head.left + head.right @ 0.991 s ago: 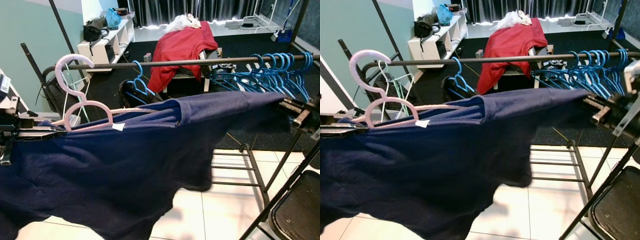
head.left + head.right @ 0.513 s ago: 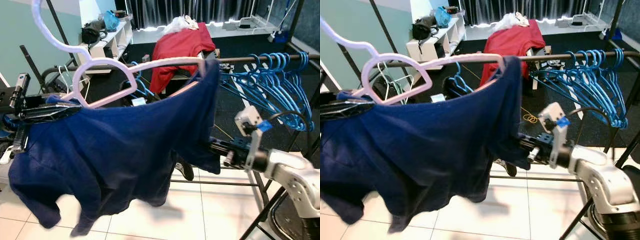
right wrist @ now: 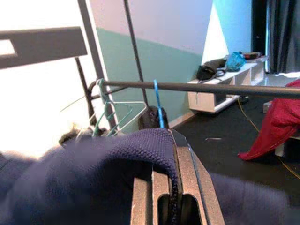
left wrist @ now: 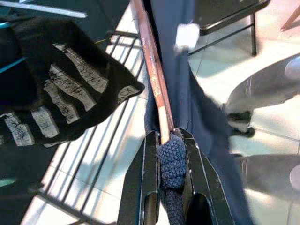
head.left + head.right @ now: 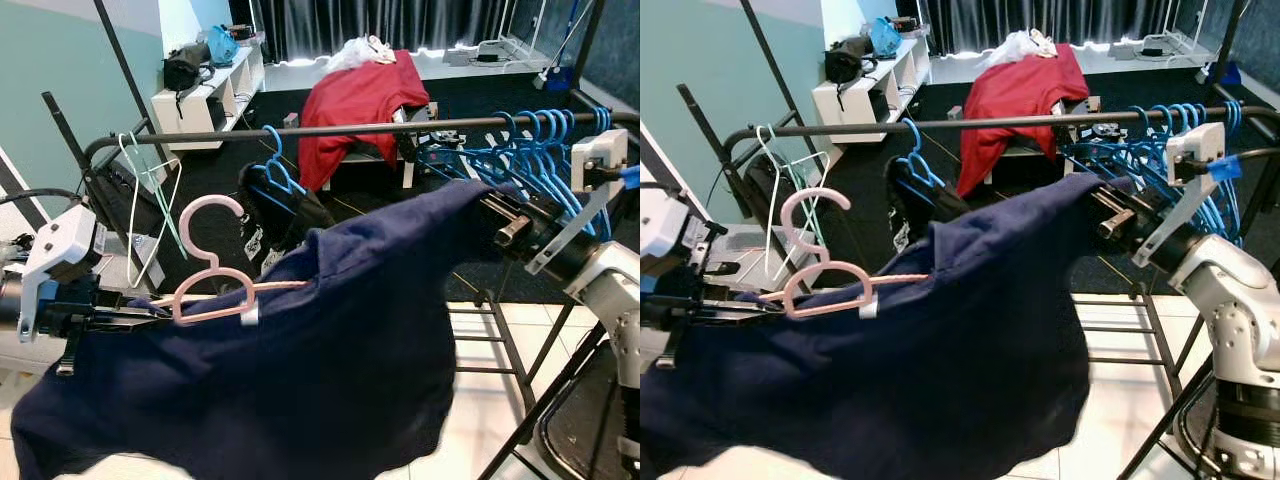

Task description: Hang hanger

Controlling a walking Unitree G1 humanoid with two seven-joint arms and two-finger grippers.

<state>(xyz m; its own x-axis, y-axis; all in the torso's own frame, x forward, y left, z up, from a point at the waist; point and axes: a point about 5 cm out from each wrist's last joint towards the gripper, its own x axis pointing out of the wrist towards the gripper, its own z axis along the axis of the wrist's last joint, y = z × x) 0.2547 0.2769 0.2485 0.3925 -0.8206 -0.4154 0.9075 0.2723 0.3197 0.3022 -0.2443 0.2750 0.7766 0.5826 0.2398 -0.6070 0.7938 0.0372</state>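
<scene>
A pink hanger [image 5: 215,285] carries a navy shirt [image 5: 300,385] in front of the black clothes rail [image 5: 350,127], with its hook [image 5: 208,218] below rail height and apart from it. My left gripper [image 5: 130,318] is shut on the hanger's left arm and the shirt fabric over it. The left wrist view shows the fingers [image 4: 151,154] clamped on the pink arm [image 4: 152,75] and navy cloth. My right gripper [image 5: 492,215] holds the shirt's other shoulder up near the rail. In the right wrist view that gripper [image 3: 174,140] is shut on navy fabric [image 3: 117,159].
Several blue hangers [image 5: 545,150] crowd the rail's right end, and one blue hanger [image 5: 275,165] carries a black garment [image 5: 290,205] mid-rail. White and green hangers [image 5: 140,190] hang at the left end. A red cloth [image 5: 360,100] lies behind. A black folding chair [image 5: 590,430] stands at lower right.
The hanger, lifted with its hook above the rail half a second ago, has come down below it. My right gripper has swung to the right, stretching the shirt.
</scene>
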